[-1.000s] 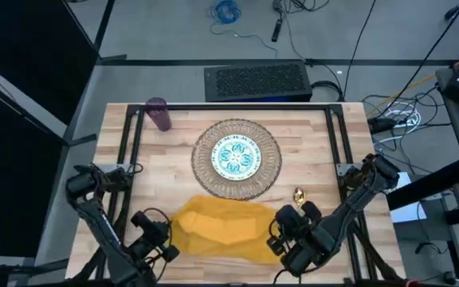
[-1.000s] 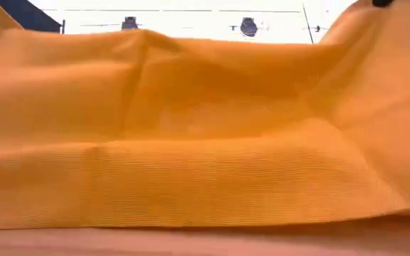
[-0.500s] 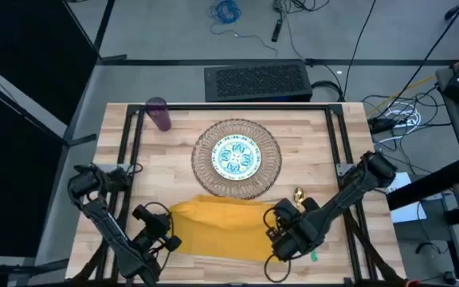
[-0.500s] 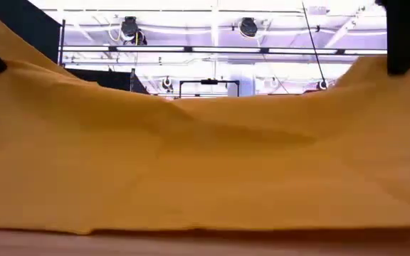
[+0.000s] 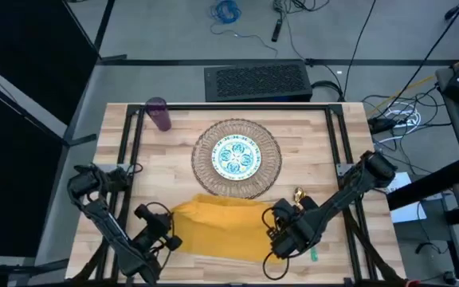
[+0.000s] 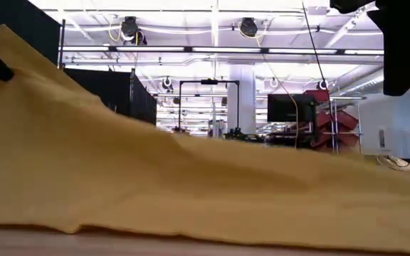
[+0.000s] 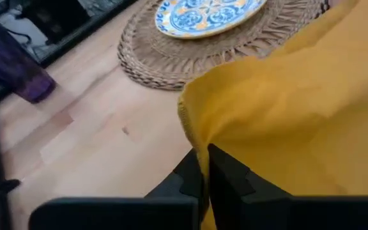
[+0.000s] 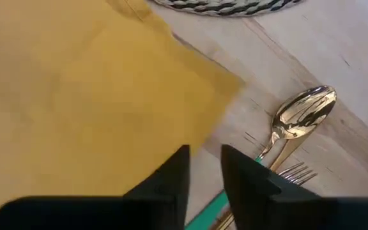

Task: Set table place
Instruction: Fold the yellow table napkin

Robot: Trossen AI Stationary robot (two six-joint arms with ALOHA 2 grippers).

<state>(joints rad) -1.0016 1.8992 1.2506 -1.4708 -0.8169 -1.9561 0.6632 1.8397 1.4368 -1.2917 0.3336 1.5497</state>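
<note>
Left gripper [image 7: 204,169] clamps the napkin's [image 5: 217,227] corner; right gripper [image 8: 204,167] (fingers apart) hovers above its edge.

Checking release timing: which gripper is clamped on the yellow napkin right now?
The left gripper: its fingers pinch the edge of the mustard-yellow cloth napkin. The right gripper is open, with the napkin corner lying free beside it on the wooden table.

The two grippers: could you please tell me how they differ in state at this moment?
The left gripper has its fingers shut on the napkin, pinching its edge; the right gripper holds nothing, its fingers apart with the napkin's corner beside them. The left corner is lifted; the right side lies flat. Both sit at the table's near edge.
</note>
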